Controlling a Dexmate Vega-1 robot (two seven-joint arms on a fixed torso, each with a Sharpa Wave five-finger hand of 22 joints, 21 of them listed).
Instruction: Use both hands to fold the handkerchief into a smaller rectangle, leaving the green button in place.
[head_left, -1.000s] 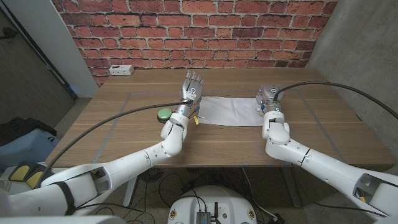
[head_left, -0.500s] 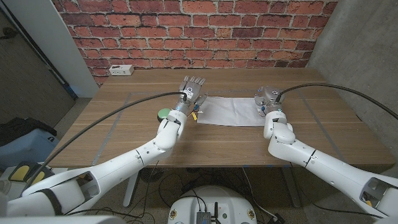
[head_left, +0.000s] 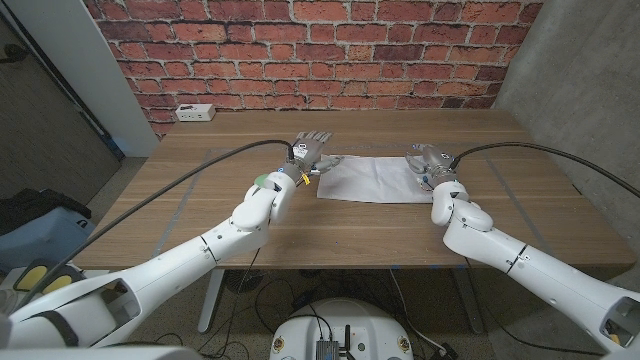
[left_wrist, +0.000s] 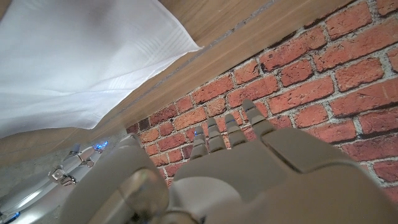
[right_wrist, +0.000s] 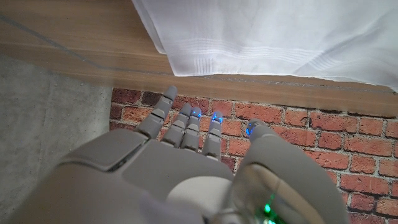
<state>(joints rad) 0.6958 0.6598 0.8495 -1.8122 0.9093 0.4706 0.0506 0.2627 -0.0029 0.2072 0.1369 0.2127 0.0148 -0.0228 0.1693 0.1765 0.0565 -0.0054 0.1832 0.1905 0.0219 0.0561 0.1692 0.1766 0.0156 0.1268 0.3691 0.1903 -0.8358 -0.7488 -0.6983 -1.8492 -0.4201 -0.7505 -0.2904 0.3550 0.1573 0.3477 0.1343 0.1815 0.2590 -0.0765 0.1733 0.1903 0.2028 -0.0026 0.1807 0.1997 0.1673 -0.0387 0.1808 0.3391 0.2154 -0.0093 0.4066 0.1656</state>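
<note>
A white handkerchief (head_left: 372, 179) lies spread as a wide rectangle on the wooden table (head_left: 500, 190). My left hand (head_left: 313, 148) hovers at the cloth's far left corner, fingers stretched out and holding nothing. At the far right corner my right hand (head_left: 428, 160) is likewise extended and holds nothing. The green button (head_left: 262, 181) sits on the table left of the cloth, mostly hidden behind my left forearm. The left wrist view has the left hand (left_wrist: 227, 134) pointing past a cloth corner (left_wrist: 81, 56). The right wrist view has the right hand (right_wrist: 186, 140) beside the cloth's hem (right_wrist: 280, 31).
A white power strip (head_left: 194, 112) lies at the table's back left corner. Grey tape lines (head_left: 190, 190) mark the tabletop. A brick wall (head_left: 320, 50) stands right behind the table. Black cables (head_left: 200, 185) run along both arms.
Both hands have drawn back slightly over the table, and the left forearm now covers most of the green button. The handkerchief has not moved.
</note>
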